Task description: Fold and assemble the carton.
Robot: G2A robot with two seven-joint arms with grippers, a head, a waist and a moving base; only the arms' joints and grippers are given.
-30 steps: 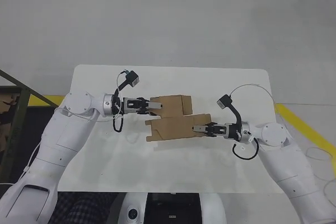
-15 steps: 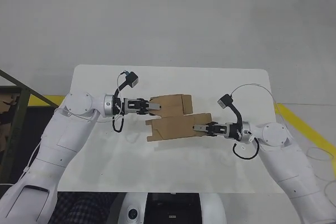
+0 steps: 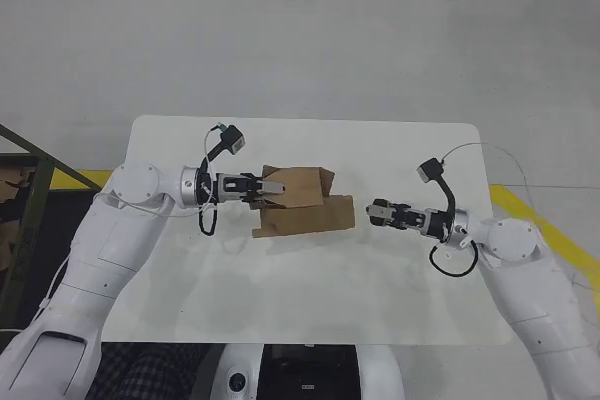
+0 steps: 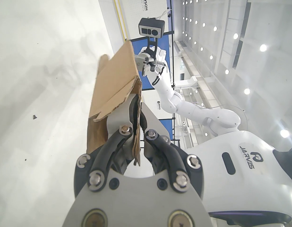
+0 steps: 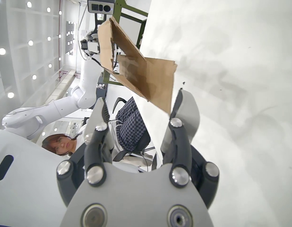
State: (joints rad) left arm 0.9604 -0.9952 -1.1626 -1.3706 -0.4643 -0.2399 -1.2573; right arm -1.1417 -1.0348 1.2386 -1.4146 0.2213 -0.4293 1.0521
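The white table (image 3: 280, 300) carries one job: a brown cardboard carton (image 3: 305, 212), half-opened and tilted, hanging just toward 12 o'clock of the table's centre with its flaps loose. From my console I see it carried at its 9 o'clock end alone, where the left gripper (image 4: 136, 109) is pinched tight on a single thin wall of board. The right gripper (image 3: 372, 209) waits just off the carton's 3 o'clock edge with its fingers spread wide and nothing between them; the top view shows a gap there, and in the right wrist view the near corner of the board points at one fingertip (image 5: 183, 105). My worry is the one-sided hold: I judge that the wall could bow or slide in that narrow pinch, letting the far end droop toward the table and the sleeve fold flat again. A right-hand approach that is slightly off could butt the edge instead of straddling it, crumpling the corner or shoving the carton out of the left pinch. The loose flaps at the 9 o'clock end could also catch on the left fingers as the panels swing.
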